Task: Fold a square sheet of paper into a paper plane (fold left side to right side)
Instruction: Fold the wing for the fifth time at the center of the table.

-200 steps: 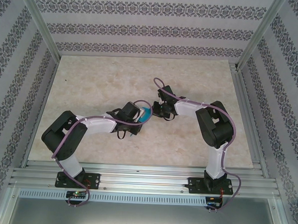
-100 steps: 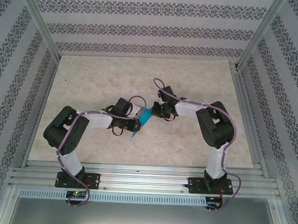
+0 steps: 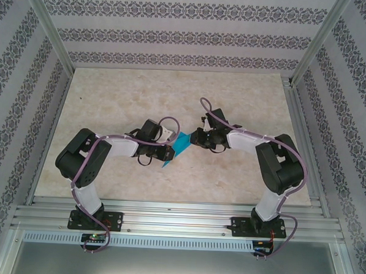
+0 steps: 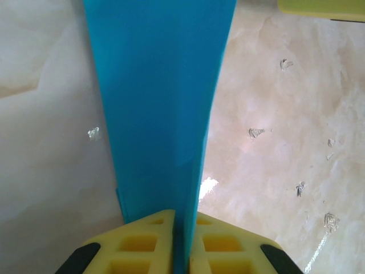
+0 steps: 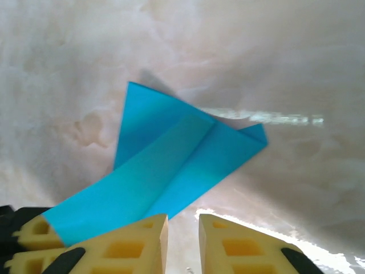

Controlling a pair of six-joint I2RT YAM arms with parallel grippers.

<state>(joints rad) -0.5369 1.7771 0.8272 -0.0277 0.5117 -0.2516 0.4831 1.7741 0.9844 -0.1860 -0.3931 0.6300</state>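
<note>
Marbled beige table (image 3: pixel 111 108) lies under everything, with patterned walls on three sides. We count one paper plane (image 3: pixel 177 146), two arms and two grippers. From above, the left gripper (image 3: pixel 171 144) sits near the table's middle and pinches the cyan paper, whose long axis runs on a slant through it. The wider end reaches out beyond the left gripper toward the right gripper (image 3: pixel 197 138), and the narrow tip pokes back past the left gripper toward the arm bases. In the left wrist view we see the left gripper (image 4: pixel 181 242) closed tight on the paper plane (image 4: pixel 159 103), a long blue band edge-up running straight away from the yellow pads. One yellow finger (image 4: pixel 322 7) of the other arm sits just beyond the left gripper's far side. The right wrist view adds what that one hides: overlapping folded layers and a crease on the paper plane (image 5: pixel 165 160). We see the right gripper (image 5: pixel 182 240) with its jaws slightly parted and nothing between them, close to the paper but apart from it.
</note>
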